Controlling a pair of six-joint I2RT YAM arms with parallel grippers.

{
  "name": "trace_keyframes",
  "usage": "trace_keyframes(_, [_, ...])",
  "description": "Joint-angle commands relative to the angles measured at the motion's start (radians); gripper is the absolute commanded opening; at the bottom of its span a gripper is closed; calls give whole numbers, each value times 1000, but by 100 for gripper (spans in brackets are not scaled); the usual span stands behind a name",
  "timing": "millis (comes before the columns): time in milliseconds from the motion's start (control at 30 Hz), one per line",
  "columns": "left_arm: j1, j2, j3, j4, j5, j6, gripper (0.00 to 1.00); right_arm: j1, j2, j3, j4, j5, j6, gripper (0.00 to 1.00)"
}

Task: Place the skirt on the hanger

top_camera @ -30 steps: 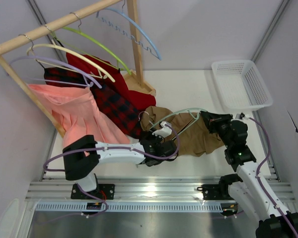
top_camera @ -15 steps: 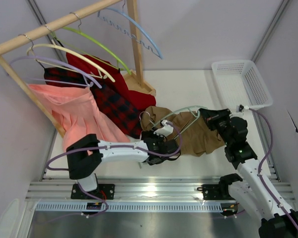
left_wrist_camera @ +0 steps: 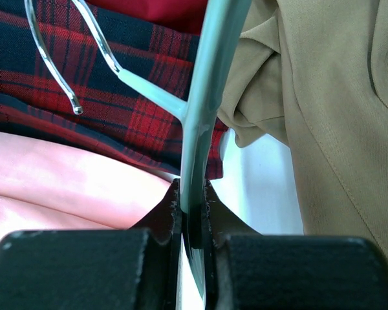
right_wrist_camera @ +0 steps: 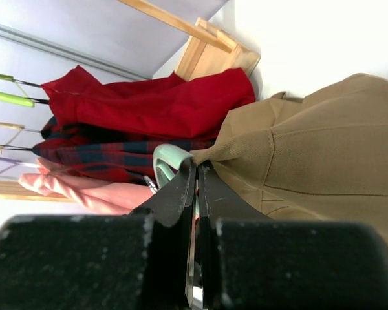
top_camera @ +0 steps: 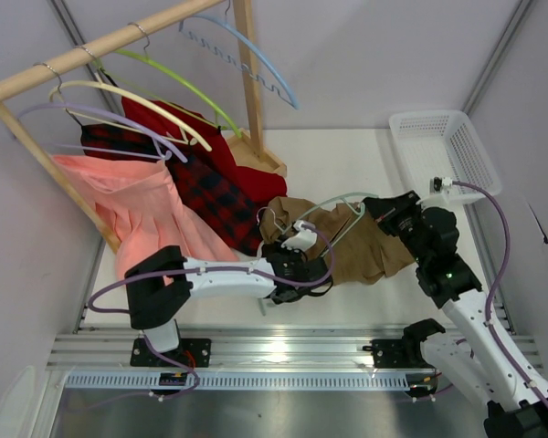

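Bright, even, diffuse light fills all three views, leaving only soft shadows on the white bench point(top_camera: 347, 164) and a glare patch on the metal rail point(top_camera: 281, 349), while the left hand point(left_wrist_camera: 191, 194) and the right hand point(right_wrist_camera: 197, 169) sit blurred close to the wrist lenses.

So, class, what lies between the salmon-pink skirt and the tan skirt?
Left wrist view: after the pink skirt comes the red-and-black plaid skirt, then the pale green hanger in the left gripper, then the tan skirt.
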Motion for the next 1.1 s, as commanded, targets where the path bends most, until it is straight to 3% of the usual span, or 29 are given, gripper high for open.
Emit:
trace_keyframes(0, [-36, 19, -60, -141, 23, 135, 0, -29, -15, 113, 122, -67, 71, 0])
trace_keyframes(233, [-36, -10, -111, -121, 11, 127, 0, -62, -64, -13, 151, 25, 347, 0])
trace_keyframes(400, [-40, -10, -106, -121, 26, 113, 0, -62, -141, -189, 310, 140, 594, 0])
trace_keyframes(633, [-42, 36, -79, -121, 35, 115, 0, -64, -104, -208, 427, 53, 608, 0])
trace_keyframes(867, [-45, 44, -103, -154, 9, 72, 0, -72, -144, -263, 447, 82, 692, 0])
trace_keyframes(1067, [-45, 62, -76, -171, 0, 75, 0, -81, -93, -211, 453, -38, 615, 0])
